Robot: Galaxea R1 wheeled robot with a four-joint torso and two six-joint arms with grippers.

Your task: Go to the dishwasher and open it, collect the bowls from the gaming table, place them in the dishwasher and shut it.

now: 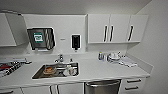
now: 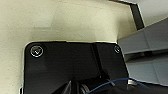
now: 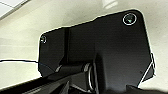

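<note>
- Head view: the dishwasher point(image 1: 102, 87) sits under the counter point(image 1: 105, 71), low and just right of centre, door shut, its bar handle running level. The sink point(image 1: 56, 70) to its left holds dishes.
- Left wrist view: pale floor; I cannot tell how the jaws stand.
- Right wrist view: the same; which arm is nearer the dishwasher I cannot tell.
</note>
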